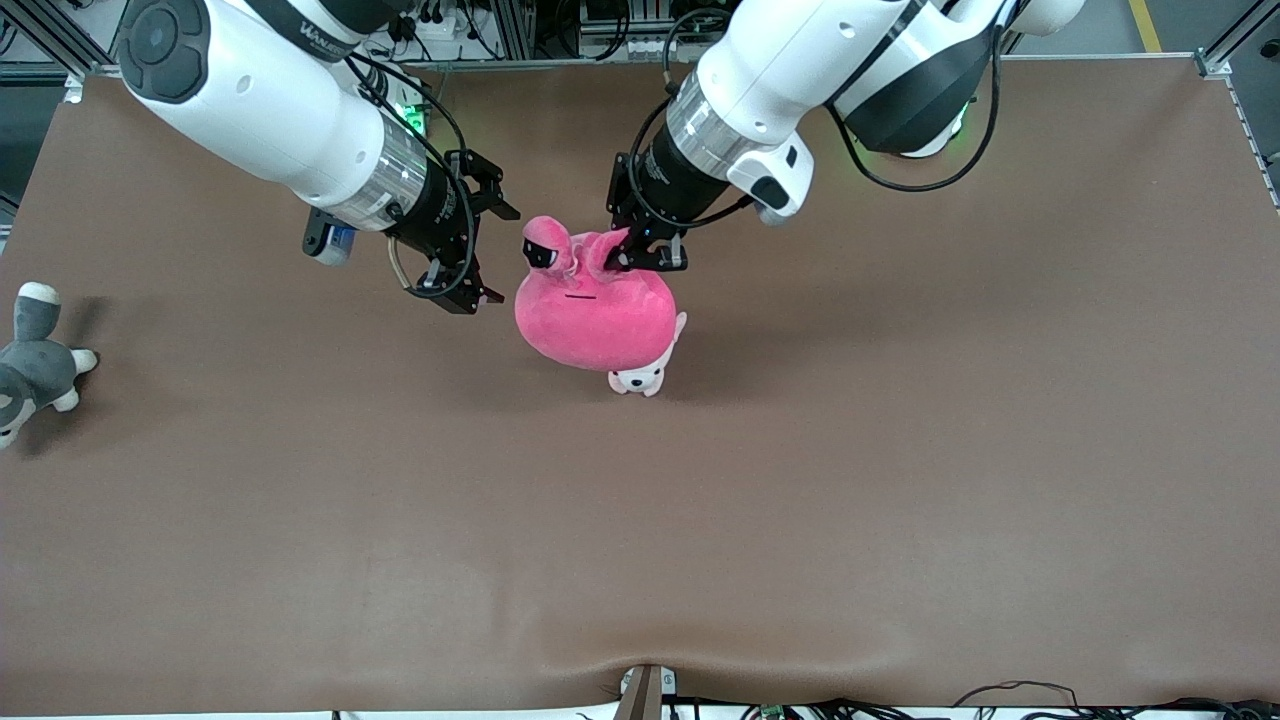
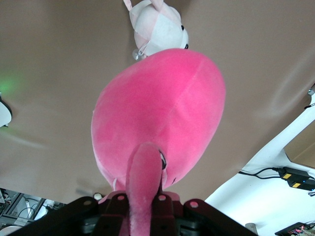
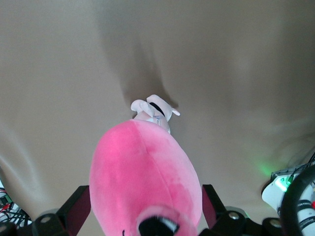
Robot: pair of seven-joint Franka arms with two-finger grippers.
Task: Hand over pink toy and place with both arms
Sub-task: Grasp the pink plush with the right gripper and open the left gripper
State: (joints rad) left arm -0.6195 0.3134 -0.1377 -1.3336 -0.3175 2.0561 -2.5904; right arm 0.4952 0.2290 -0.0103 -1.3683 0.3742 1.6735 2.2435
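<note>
Pink toy hangs by eye stalk in left tool; right tool apart beside; front view only: grey plush.

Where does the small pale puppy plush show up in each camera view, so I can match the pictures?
Front view: the puppy plush lies on the table, partly hidden under the pink toy that the left gripper holds by an eye stalk.
Left wrist view: at the top edge, above the pink toy.
Right wrist view: mid-frame, above the pink toy.
Shared landmark: the pink toy.
</note>
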